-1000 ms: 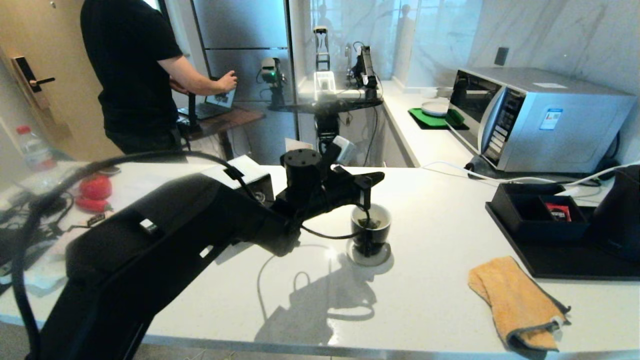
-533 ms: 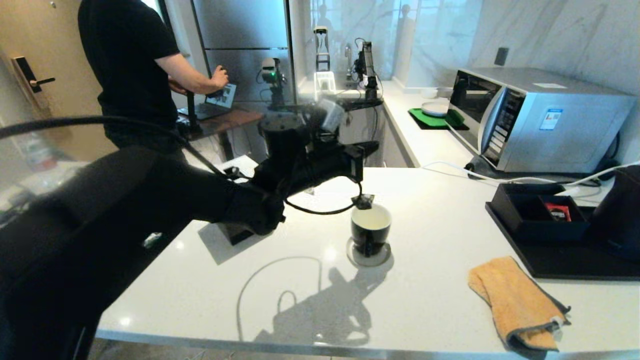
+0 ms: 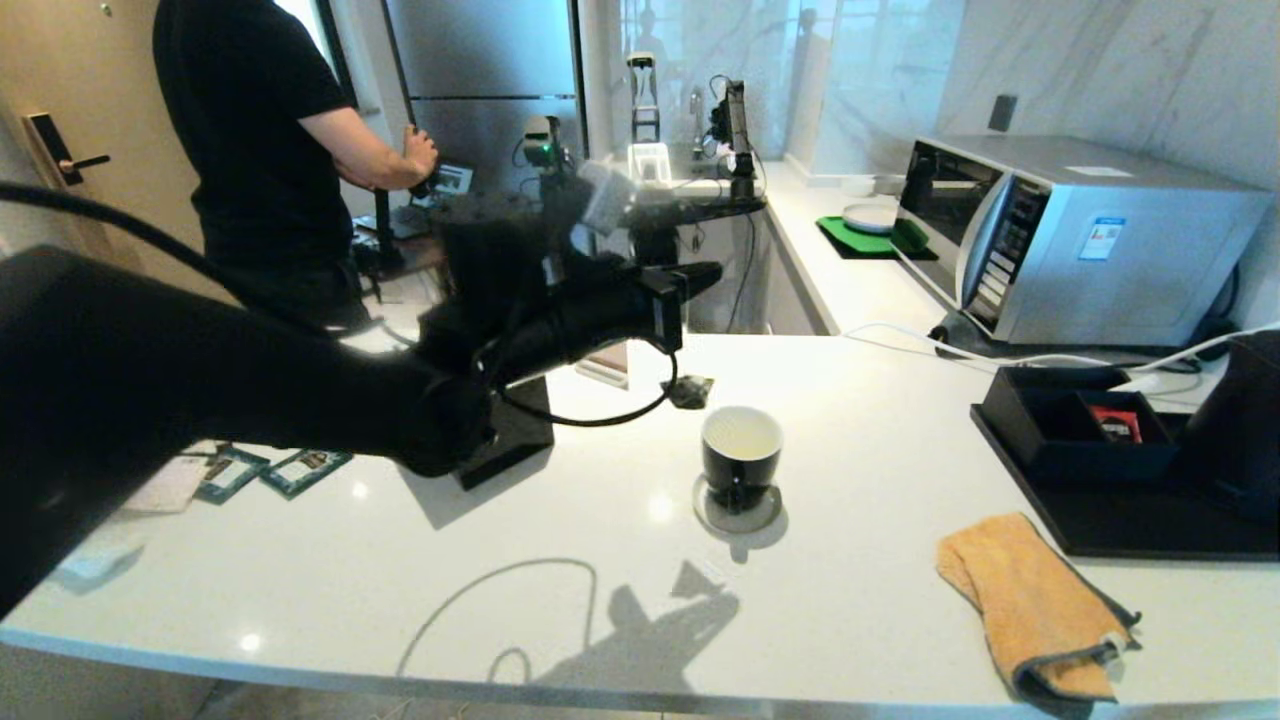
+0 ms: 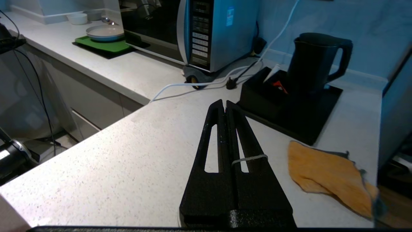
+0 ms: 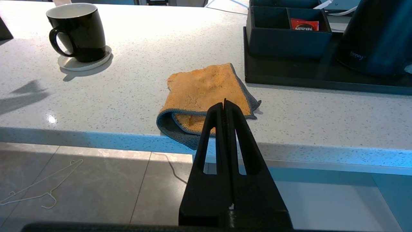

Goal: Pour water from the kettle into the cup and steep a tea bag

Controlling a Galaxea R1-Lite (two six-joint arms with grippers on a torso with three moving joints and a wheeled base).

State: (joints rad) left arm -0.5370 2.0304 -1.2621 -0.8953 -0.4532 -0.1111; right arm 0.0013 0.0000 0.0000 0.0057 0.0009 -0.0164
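- Left gripper (image 3: 683,300) is up over the far-left counter, left of and above the cup (image 3: 741,459), fingers clenched on the tea bag string; string wraps one finger in the left wrist view.
- Tea bag (image 3: 689,391) dangles on the string below the gripper, outside the cup, just left of and beyond the rim, clear of it.
- Tea bag handling, my guess: very light, soft, limp, swings easily; looks wet, so may drip. Hold by the string, not the pouch; move slowly so it doesn't sway.
- Cup sits upright on a coaster (image 3: 738,509), mid counter, handle toward the near side. Inside looks pale; cannot tell whether liquid is in it.
- Cup handling guess: glossy, rigid, breakable, slippery on the side; take it by the handle or leave it put.
- Kettle (image 4: 310,62) stands on the black tray (image 3: 1150,530) at far right, lid on, handle facing away from the cup. Contents not visible. Likely heavy if full; grab by the loop handle.
- Black box (image 3: 1075,420) on the tray, left of the kettle: a red packet (image 3: 1115,423) in one compartment, the other looks bare.
- Orange cloth (image 3: 1035,600) lies on the near right counter, overhanging the edge.
- Right gripper (image 5: 224,106) is parked low off the near counter edge, fingers clamped together, nothing between them.
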